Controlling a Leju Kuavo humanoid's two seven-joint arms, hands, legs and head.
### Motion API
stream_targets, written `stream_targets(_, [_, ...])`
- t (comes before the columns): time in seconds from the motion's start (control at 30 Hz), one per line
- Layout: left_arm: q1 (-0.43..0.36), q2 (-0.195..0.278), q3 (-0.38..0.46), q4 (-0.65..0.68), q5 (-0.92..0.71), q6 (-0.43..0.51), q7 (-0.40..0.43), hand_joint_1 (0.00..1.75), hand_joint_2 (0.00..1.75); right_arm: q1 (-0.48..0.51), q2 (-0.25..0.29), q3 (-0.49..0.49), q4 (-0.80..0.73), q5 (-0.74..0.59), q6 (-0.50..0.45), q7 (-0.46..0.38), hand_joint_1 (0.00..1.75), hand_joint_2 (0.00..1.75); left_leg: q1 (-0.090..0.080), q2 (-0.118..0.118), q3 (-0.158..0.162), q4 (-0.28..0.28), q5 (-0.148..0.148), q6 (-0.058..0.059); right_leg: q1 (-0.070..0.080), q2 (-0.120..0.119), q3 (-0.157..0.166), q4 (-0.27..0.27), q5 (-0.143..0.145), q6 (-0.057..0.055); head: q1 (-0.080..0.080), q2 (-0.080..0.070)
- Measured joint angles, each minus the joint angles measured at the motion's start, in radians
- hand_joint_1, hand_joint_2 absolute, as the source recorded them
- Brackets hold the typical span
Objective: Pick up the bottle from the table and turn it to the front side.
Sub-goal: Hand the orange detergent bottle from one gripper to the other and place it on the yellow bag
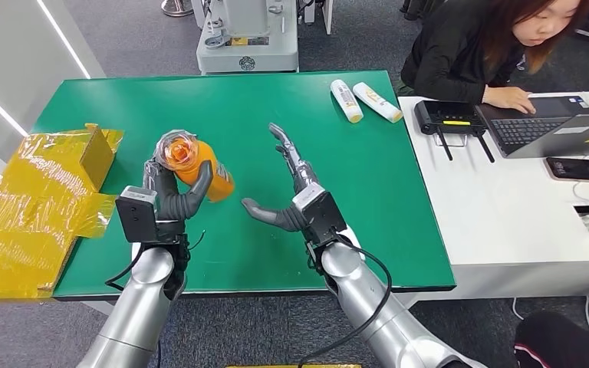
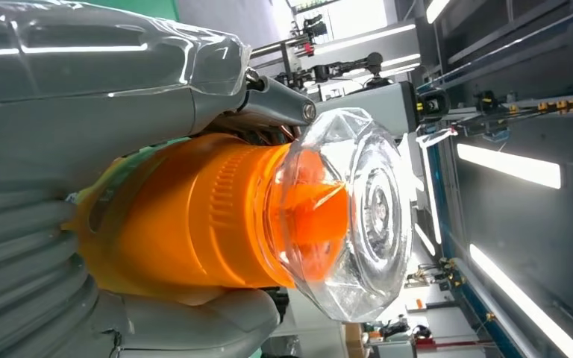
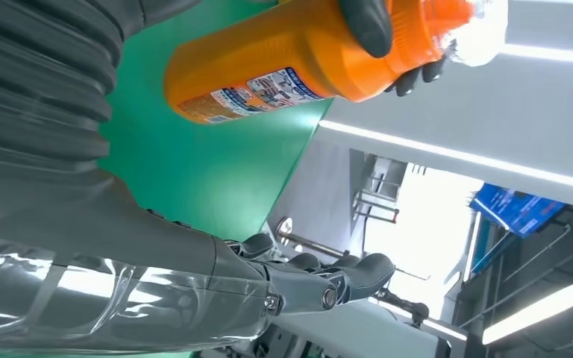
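An orange bottle [image 1: 203, 172] with a clear faceted cap is lifted above the green table [image 1: 222, 100], tilted with the cap toward me. My left hand [image 1: 172, 192] grips it around the body, thumb across the front. The left wrist view shows the orange bottle [image 2: 194, 216] and its clear cap [image 2: 358, 216] close up. In the right wrist view the bottle [image 3: 298, 60] shows a printed label on its side, with dark fingertips [image 3: 365, 26] of the left hand around it. My right hand [image 1: 295, 192] stands open just right of the bottle, fingers spread, holding nothing.
Two white tubes [image 1: 364, 100] lie at the table's far right. Yellow wrapped cardboard [image 1: 38, 199] covers the left edge. A person works at a laptop [image 1: 552, 126] on the white desk [image 1: 506, 222] to the right, beside a black router [image 1: 449, 119] and a phone [image 1: 579, 169].
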Motion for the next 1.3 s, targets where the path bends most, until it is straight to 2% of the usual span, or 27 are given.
stream_targets(0.23, [0.018, 0.007, 0.015, -0.007, -0.049, 0.036, 0.000, 1.75, 1.75, 0.037, -0.022, 0.004, -0.045, -0.011, 0.005, 0.007, 0.00, 1.75, 0.000, 0.000, 0.000, 0.000, 0.000, 0.000, 0.000, 0.000, 0.000, 0.000, 0.000, 0.000, 0.000, 0.000])
stream_targets(0.47, [0.015, 0.035, 0.016, -0.010, -0.378, 0.252, 0.031, 1.75, 1.75, 0.092, -0.047, 0.004, -0.131, -0.041, -0.013, -0.005, 0.00, 1.75, 0.000, 0.000, 0.000, 0.000, 0.000, 0.000, 0.000, 0.000, 0.000, 0.000, 0.000, 0.000, 0.000, 0.000])
stream_targets(0.53, [0.008, 0.043, 0.015, -0.009, -0.458, 0.289, 0.080, 1.75, 1.75, 0.104, -0.054, 0.004, -0.156, -0.043, -0.018, -0.010, 0.00, 1.75, 0.000, 0.000, 0.000, 0.000, 0.000, 0.000, 0.000, 0.000, -0.001, 0.000, 0.000, 0.000, 0.000, 0.000])
stream_targets(0.6, [-0.027, 0.054, 0.013, 0.009, -0.664, 0.353, 0.190, 1.75, 1.75, 0.115, -0.060, 0.005, -0.187, -0.049, -0.029, -0.017, 0.00, 1.75, 0.000, 0.000, 0.000, 0.000, 0.001, -0.001, 0.000, 0.000, -0.002, 0.000, 0.000, -0.001, 0.000, 0.000])
stream_targets(0.67, [-0.103, 0.072, 0.010, 0.067, -0.961, 0.401, 0.295, 1.75, 1.75, 0.128, -0.068, 0.009, -0.227, -0.052, -0.045, -0.017, 0.00, 1.75, 0.000, 0.000, -0.001, 0.000, 0.001, -0.002, 0.000, 0.000, -0.002, 0.000, 0.001, -0.001, 0.000, 0.000])
stream_targets(0.73, [-0.191, 0.090, 0.003, 0.153, -1.176, 0.414, 0.353, 1.75, 1.75, 0.140, -0.077, 0.015, -0.265, -0.051, -0.058, -0.014, 0.00, 1.75, 0.000, 0.000, -0.001, 0.000, 0.002, -0.002, 0.000, -0.001, -0.001, 0.000, 0.002, -0.002, 0.000, 0.000])
stream_targets(0.77, [-0.228, 0.095, -0.002, 0.194, -1.223, 0.415, 0.371, 1.75, 1.75, 0.145, -0.082, 0.017, -0.280, -0.051, -0.063, -0.012, 0.00, 1.75, 0.000, 0.000, 0.000, 0.000, 0.002, -0.003, 0.000, 0.000, -0.001, 0.000, 0.002, -0.003, 0.000, 0.000])
stream_targets(0.87, [-0.309, 0.105, -0.024, 0.314, -1.273, 0.417, 0.411, 1.75, 1.75, 0.164, -0.100, 0.022, -0.319, -0.055, -0.074, -0.012, 0.00, 1.75, 0.000, 0.002, 0.000, 0.000, 0.002, -0.003, 0.000, 0.002, -0.002, 0.000, 0.003, -0.004, 0.000, 0.000])
stream_targets(1.0, [-0.370, 0.122, -0.053, 0.443, -1.323, 0.401, 0.462, 1.75, 1.75, 0.192, -0.124, 0.022, -0.362, -0.070, -0.084, -0.016, 0.00, 1.75, 0.000, 0.002, 0.000, 0.000, 0.002, -0.003, 0.000, 0.002, -0.002, 0.000, 0.003, -0.004, 0.000, 0.000])
stream_targets(1.3, [-0.408, 0.165, -0.085, 0.628, -1.367, 0.331, 0.558, 1.75, 1.75, 0.250, -0.165, 0.022, -0.425, -0.072, -0.106, -0.018, 0.00, 1.75, 0.000, 0.004, 0.000, -0.001, 0.002, -0.003, 0.000, 0.004, -0.003, 0.000, 0.003, -0.004, 0.000, 0.000])
